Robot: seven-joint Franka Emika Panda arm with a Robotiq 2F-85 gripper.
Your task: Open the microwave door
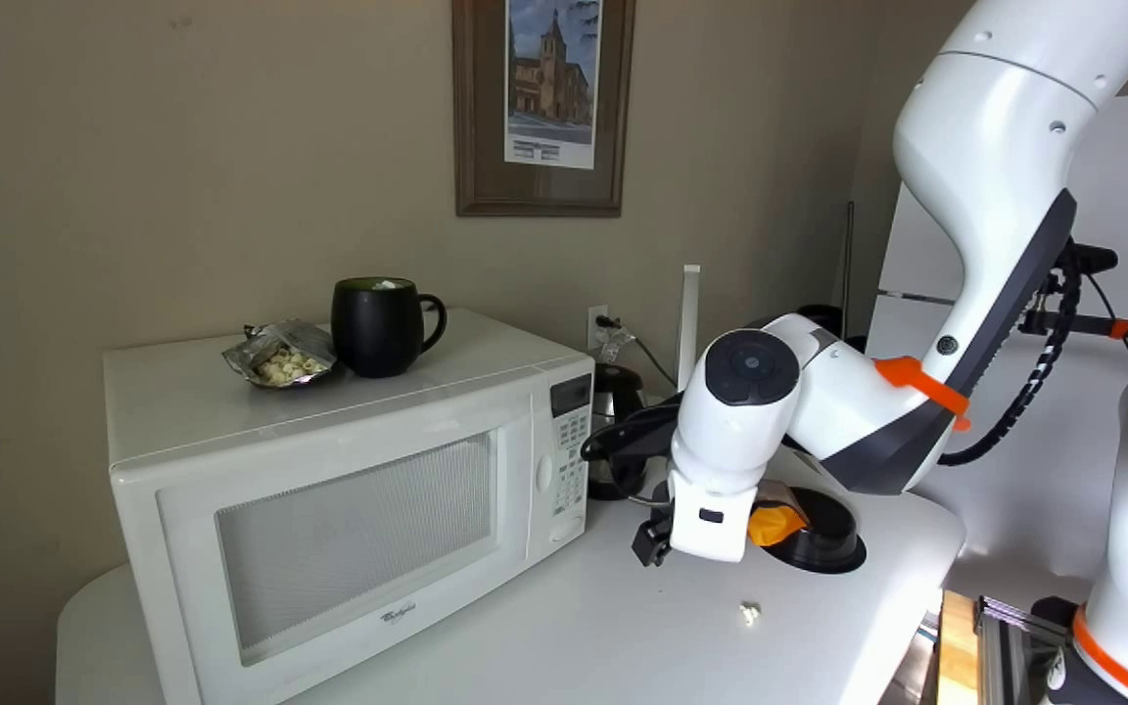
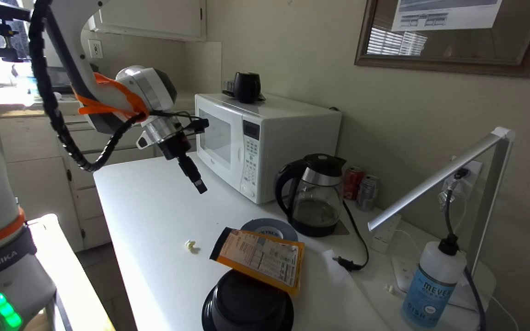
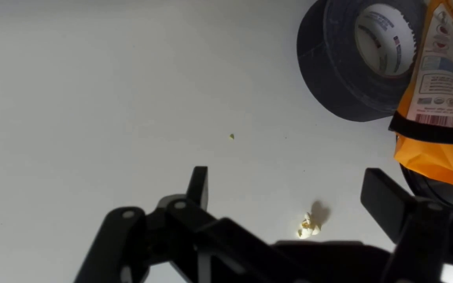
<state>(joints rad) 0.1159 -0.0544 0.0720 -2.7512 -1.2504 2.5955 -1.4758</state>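
Nearest, in the wrist view, the gripper (image 3: 285, 188) hangs over the white tabletop (image 3: 92, 98) with its jaws spread wide and nothing clasped — the popcorn piece (image 3: 308, 227) at its 5 o'clock merely lies below. A tape roll (image 3: 340, 78) sits at 1 o'clock and an orange packet (image 3: 442, 86) at 2 o'clock. Farther out, in an exterior view, the microwave (image 2: 269, 145) stands at the gripper's 2 o'clock, with a kettle (image 2: 316, 197) near its side at 3 o'clock. In an exterior view the button panel (image 1: 570, 460) is at 10 o'clock from the gripper, and the microwave door (image 1: 344, 548) lies beyond at 9 o'clock, looking closed and untouched by the gripper. I judge the door's movement to be already finished. The next move need not call for carrying the gripper towards 10 o'clock and turning it from its downward aim to meet the door's edge by the button panel, where an oval shape (image 1: 543, 473) may be the grip — whether it pulls, I cannot tell. If the door is swung again, it should be gently, I think: a mug (image 1: 378, 328) and a foil bag (image 1: 305, 338) sit on the microwave's top at about 10 o'clock, and a jolt could shift them.
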